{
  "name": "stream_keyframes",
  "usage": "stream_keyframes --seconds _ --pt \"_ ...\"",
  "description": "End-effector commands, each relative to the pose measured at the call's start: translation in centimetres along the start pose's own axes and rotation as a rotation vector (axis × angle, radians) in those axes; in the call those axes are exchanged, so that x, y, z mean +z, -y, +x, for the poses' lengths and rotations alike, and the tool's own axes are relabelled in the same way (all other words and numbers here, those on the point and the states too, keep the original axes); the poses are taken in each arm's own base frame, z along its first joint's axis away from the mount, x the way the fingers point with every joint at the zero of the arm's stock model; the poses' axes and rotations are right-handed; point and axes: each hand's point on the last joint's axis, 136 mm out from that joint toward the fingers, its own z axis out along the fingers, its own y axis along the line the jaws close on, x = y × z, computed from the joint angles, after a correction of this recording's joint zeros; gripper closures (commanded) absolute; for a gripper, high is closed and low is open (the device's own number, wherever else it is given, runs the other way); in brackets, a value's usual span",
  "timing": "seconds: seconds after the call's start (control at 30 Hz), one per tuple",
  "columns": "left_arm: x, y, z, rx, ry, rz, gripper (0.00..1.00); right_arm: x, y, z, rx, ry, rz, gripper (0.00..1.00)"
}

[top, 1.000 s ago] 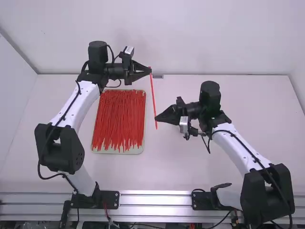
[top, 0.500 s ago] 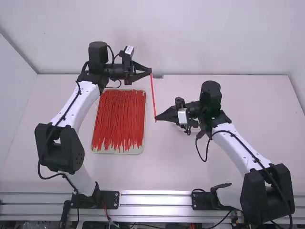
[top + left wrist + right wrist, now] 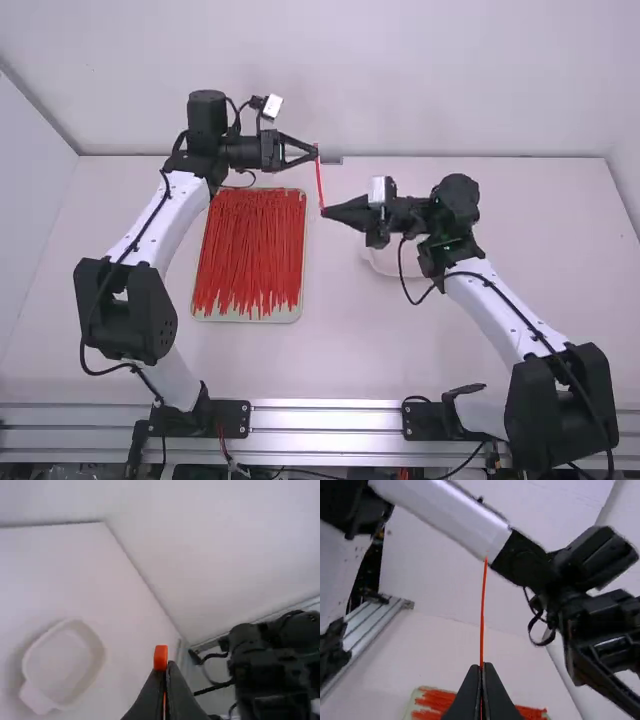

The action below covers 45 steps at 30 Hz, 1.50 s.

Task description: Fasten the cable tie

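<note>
The left pincer [image 3: 313, 152] pinches one end of a red cable tie [image 3: 320, 183]. The right pincer [image 3: 327, 210] pinches the other end. The tie is up in the air, beside the tray [image 3: 294, 314] of spare ties [image 3: 250, 250] (a big red pile) on the white surface [image 3: 560, 230].

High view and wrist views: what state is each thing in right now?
Cable tie: straight, not looped, held at both ends above the table.
Left hand: shut on one end of the cable tie.
Right hand: shut on the other end.
Tray: flat on the table, full of spare ties.
Dish: empty.
</note>
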Motion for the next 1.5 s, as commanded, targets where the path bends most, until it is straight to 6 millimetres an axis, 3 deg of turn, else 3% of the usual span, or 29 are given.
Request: stream_keyframes --seconds 0.0,0.1,0.2,0.33,0.47,0.77,0.97,1.23,1.47 --pt "0.1 0.1 0.2 0.196 -0.005 0.019 0.98 -0.2 0.7 -0.6 0.164 0.021 0.042 1.00" --pt "0.1 0.3 -0.2 0.330 0.005 0.023 0.98 -0.2 1.2 -1.9 0.256 0.062 0.068 1.00" --pt "0.1 0.7 -0.8 0.458 0.023 0.029 0.98 -0.7 2.9 -3.0 0.375 0.119 0.156 1.00" --pt "-0.2 1.1 -1.7 0.568 0.049 0.029 0.98 -1.5 5.1 -3.1 0.572 0.180 0.262 1.00" --pt "-0.3 1.7 -2.5 0.715 0.072 0.032 0.98 -1.9 5.9 -3.1 0.711 0.221 0.292 1.00" --pt "-0.1 2.5 -3.0 0.912 0.093 0.038 0.98 -0.4 5.5 -3.8 0.928 0.233 0.237 1.00" --pt "-0.2 3.4 -2.4 1.045 0.084 0.097 0.98 0.4 6.1 -2.0 1.146 0.084 0.259 1.00" --pt "-0.2 3.3 -1.6 1.178 0.074 0.120 0.98 0.5 5.9 -1.9 1.205 0.049 0.251 1.00" --pt "-0.6 4.8 -1.2 1.255 0.076 0.201 0.98 0.7 5.3 -1.6 1.231 0.028 0.229 1.00"
